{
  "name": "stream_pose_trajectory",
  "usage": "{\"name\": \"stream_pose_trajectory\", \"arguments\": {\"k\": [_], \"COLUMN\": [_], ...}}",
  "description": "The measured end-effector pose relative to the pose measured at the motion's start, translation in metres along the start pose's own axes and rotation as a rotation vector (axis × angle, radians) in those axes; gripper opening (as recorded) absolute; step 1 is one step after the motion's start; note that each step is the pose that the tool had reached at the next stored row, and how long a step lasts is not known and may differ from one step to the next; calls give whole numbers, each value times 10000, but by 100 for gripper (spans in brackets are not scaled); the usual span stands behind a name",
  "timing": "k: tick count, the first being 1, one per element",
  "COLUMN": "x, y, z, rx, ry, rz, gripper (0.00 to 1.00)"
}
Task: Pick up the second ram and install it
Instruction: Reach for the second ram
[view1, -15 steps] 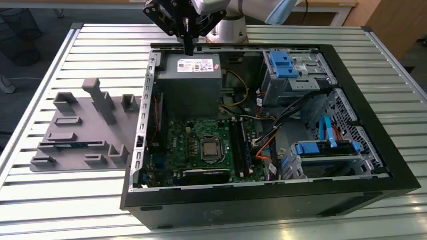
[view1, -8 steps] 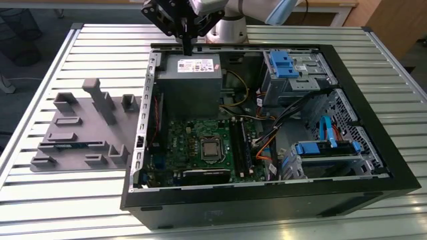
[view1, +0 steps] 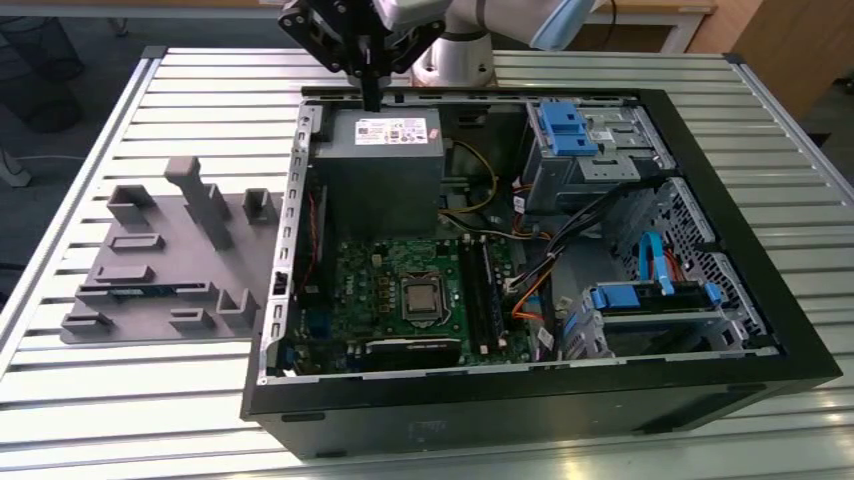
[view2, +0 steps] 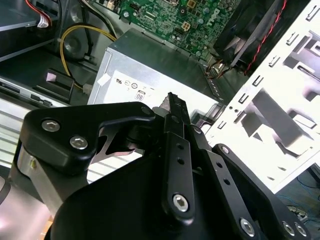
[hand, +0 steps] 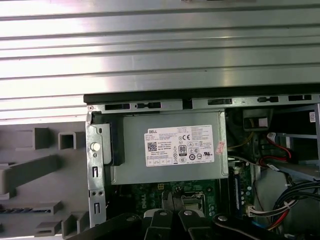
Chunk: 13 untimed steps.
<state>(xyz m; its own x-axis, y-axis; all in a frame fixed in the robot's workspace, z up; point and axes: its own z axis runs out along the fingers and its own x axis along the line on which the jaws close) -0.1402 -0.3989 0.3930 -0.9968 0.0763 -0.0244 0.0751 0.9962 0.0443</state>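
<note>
Gripper (view1: 370, 100) pinched shut, empty, over the PSU (view1: 378, 160), well apart from the ram (view1: 134, 291) in the tray (view1: 180, 265) — prob. light, stiff, fragile, so grip the long edges, not chips.

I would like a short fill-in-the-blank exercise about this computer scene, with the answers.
The gripper hangs over the grey ___ with the white label.
The holder tray lies at the exterior view's ___ of the computer case.
The second ram rests in that tray, so the gripper holds ___.
Answers: power supply; left; nothing.
</note>
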Motion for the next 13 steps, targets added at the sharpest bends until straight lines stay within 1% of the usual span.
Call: {"name": "stream_pose_trajectory", "arguments": {"k": [13], "x": [59], "y": [-4], "z": [0], "rx": [0], "ry": [0], "rz": [0], "gripper": [11]}}
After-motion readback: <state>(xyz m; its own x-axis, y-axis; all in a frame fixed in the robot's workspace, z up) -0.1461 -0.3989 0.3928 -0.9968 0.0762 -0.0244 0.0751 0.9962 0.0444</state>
